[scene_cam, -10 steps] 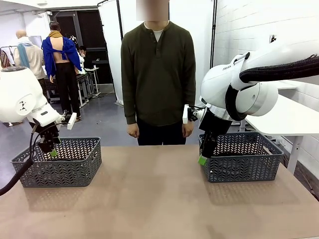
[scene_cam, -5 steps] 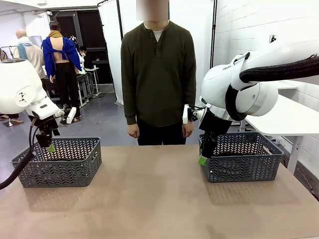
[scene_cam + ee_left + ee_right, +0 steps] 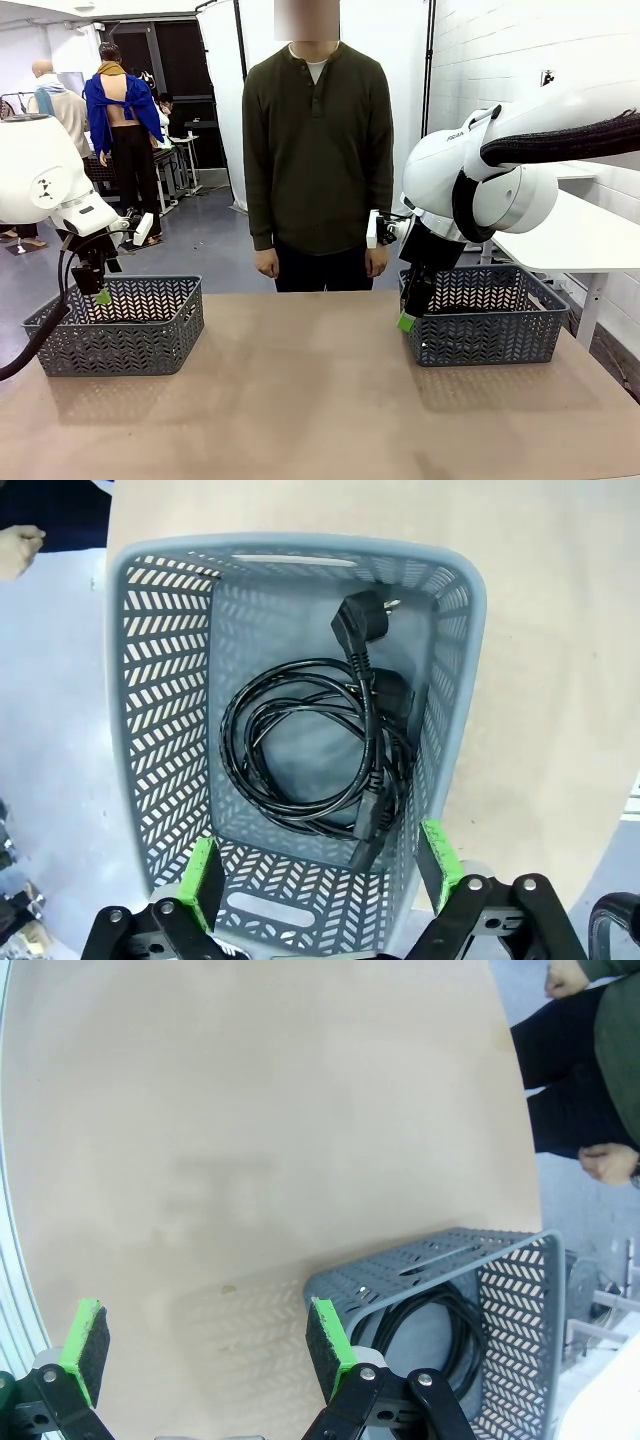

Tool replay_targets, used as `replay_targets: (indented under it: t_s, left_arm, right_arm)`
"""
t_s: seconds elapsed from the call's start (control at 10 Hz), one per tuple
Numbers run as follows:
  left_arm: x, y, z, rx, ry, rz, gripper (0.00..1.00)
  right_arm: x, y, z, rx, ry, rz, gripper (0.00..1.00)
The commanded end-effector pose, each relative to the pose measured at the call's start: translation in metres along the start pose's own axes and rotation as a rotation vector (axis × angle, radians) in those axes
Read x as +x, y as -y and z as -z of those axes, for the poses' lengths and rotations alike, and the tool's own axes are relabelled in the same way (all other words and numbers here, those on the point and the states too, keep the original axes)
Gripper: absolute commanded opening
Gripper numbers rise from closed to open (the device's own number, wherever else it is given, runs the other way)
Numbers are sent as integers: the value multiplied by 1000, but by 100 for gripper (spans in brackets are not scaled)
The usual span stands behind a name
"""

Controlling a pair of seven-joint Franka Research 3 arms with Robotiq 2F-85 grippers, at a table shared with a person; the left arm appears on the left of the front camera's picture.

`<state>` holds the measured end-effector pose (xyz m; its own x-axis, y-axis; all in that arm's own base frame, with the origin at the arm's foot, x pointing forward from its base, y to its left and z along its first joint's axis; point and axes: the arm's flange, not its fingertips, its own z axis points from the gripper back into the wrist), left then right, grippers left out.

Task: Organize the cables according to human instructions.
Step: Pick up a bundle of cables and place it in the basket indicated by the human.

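Note:
Black coiled cables with chunky plugs lie on the floor of the left grey basket. My left gripper hangs open above that basket's near end, holding nothing; in the front view the left gripper sits over the basket. Another black cable lies coiled inside the right grey basket. My right gripper is open and empty over the tabletop beside that basket's corner; in the front view the right gripper hangs at the right basket's left edge.
A person stands at the far side of the table, hands down at the sides. The brown tabletop stretches bare between the two baskets. A white table stands at the right.
My left gripper has risen out of the left basket and opened, leaving the cable lying inside. The right arm and the person have not moved.

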<state>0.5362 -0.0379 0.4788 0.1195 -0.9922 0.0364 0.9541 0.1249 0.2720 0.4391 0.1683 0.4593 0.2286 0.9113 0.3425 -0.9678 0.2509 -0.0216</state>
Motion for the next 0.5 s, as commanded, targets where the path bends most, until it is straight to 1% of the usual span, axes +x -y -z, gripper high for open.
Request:
replay_targets:
  t_s: [0.0, 0.4]
  left_arm:
    - [-1, 0, 1, 18, -14, 1, 100]
    - [-1, 0, 1, 18, -14, 1, 100]
  right_arm:
    - [0, 1, 0, -6, -8, -1, 100]
    - [0, 1, 0, -6, -8, -1, 100]
